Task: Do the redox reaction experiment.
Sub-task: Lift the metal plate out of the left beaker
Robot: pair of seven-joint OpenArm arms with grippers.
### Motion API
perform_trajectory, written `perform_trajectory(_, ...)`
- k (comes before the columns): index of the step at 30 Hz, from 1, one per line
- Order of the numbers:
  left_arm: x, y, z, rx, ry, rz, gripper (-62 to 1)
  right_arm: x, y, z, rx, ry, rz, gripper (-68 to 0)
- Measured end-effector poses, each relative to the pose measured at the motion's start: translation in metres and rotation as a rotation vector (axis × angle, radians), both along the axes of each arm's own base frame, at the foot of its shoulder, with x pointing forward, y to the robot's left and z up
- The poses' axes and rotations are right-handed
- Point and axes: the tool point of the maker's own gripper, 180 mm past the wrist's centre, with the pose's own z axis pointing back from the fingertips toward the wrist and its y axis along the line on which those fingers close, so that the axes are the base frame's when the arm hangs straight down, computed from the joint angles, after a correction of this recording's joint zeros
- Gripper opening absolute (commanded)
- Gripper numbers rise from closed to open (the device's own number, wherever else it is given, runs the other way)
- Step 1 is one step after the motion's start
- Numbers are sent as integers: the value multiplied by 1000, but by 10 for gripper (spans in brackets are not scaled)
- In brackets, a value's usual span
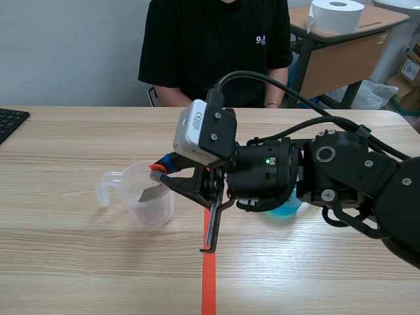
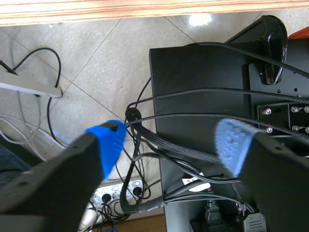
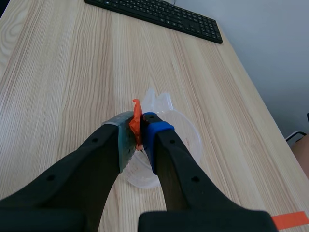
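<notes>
Your right gripper pinches an orange scrap over the clear cup, centre-left of the frame. Its arm hides most of a blue vessel at centre-right. A keyboard lies far left. Your left gripper gapes wide.

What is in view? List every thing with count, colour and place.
beaker: one, clear, on the table under the right gripper's tips
orange-red scrap: one, pinched over the beaker
blue container: one, mostly hidden behind the right arm
keyboard: one, black, at the table's left edge
paper roll: one, white, on a desk behind
cables: several, black, on the floor
person: one, black shirt, across the table
right gripper: shut on the scrap
left gripper: open, blue pads, above the cables
</notes>
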Motion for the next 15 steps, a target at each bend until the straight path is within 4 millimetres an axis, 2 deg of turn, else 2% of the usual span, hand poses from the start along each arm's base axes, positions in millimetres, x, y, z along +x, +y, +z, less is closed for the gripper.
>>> perform_trajectory(6,0,0,0,0,0,0,-455,-3,2,13,67,-14,21,-662)
perform_trajectory(11,0,0,0,0,1,0,-562,8,-4,25,115,-21,-13,-662)
perform_trajectory(15,0,0,0,0,1,0,-560,17,-9,35,159,-8,-47,-662)
